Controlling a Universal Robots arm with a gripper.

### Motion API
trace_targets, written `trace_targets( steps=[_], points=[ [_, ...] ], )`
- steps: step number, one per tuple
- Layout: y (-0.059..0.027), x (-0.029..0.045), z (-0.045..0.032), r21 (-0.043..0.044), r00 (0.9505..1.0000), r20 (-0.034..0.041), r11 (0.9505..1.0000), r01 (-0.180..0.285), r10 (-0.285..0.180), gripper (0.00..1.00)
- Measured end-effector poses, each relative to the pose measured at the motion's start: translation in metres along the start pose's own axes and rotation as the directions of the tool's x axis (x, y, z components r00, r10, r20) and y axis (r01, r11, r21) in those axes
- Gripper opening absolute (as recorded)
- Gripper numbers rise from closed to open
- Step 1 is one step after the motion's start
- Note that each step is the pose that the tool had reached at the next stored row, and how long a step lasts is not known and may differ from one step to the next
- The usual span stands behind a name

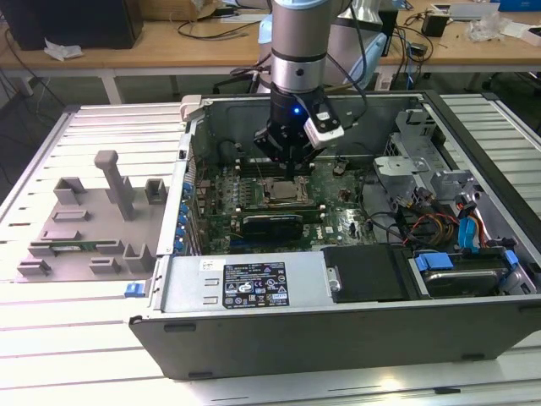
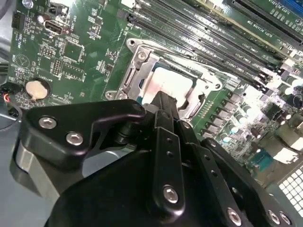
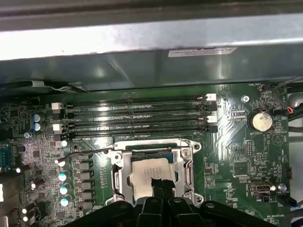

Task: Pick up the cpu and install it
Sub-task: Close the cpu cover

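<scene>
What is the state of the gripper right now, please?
Gripper: closed, fingertips together, holding nothing; it is poised at the cpu, which lies in the motherboard socket.

Behind your slatted pale surface point(image 1: 51, 355) you have a long wooden desk point(image 1: 152, 55) on white legs, strewn with cables point(image 1: 203, 30) and papers point(image 1: 63, 51), dark floor point(image 1: 25, 114) beneath it.

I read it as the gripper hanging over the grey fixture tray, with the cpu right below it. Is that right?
Not quite. The exterior view shows the gripper inside the open computer case, over the motherboard socket, not over the grey fixture tray, which sits outside the case. The cpu does lie right below it, in the socket.
</scene>
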State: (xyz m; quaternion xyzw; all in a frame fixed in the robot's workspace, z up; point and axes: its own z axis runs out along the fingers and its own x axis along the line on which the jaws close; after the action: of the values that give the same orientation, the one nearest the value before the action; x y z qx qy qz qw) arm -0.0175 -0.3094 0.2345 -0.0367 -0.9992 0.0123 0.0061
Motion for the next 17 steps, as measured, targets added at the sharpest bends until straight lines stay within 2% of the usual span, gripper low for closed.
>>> trace_targets(
  steps=[2, 9, 11, 13, 14, 17],
  points=[
    [-0.0002, 0.0039, 0.002, -0.0007, 1.0, 0.0071, 1.0, 0.0, 0.0, 0.11],
    [-0.0009, 0.014, 0.0081, -0.0017, 0.9997, 0.0236, 1.0, 0.0, 0.0, 0.11],
    [-0.0011, 0.0159, 0.0096, -0.0022, 0.9995, 0.031, 1.0, 0.0, 0.0, 0.11],
    [-0.0012, 0.0168, 0.012, -0.0033, 0.999, 0.0445, 1.0, 0.0, 0.0, 0.11],
    [-0.0013, 0.0171, 0.0127, -0.0036, 0.9988, 0.0481, 1.0, 0.0, 0.0, 0.11],
    [-0.0019, 0.0206, 0.0151, -0.0037, 0.9987, 0.0516, 1.0, 0.0, 0.0, 0.11]
  ],
)
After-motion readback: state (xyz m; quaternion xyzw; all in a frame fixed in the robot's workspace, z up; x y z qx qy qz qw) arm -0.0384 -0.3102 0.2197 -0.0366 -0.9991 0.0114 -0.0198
